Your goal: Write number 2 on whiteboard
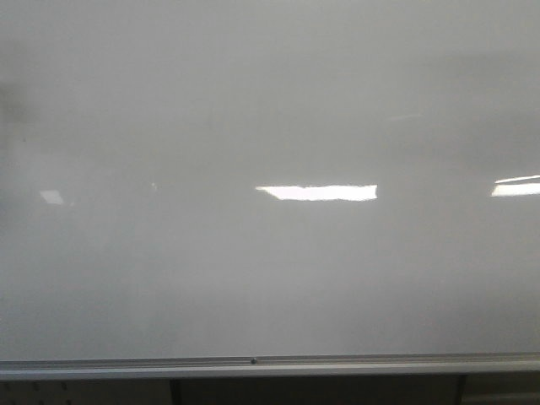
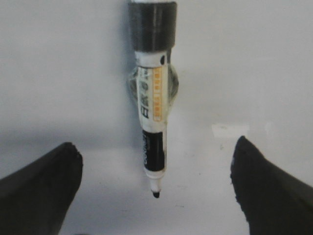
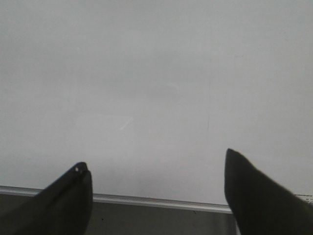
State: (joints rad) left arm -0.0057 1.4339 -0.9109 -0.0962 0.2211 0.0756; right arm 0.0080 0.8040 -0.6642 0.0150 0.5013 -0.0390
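- The large glossy white-grey whiteboard with a silver bottom rail fills the front view, unmarked.
- The left pincer is spread wide, facing the board; a capless black-tipped marker hangs between its fingers, touching neither.
- The right pincer gapes wide, holding nothing, near the rail.

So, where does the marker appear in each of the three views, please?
Front view: the marker is not in it; only the whiteboard and its bottom rail show.
Left wrist view: the marker is in the middle, tip uncapped, between the wide-apart jaws of the left gripper, which do not touch it.
Right wrist view: not in it; the right gripper is empty.
Shared landmark: the whiteboard surface.
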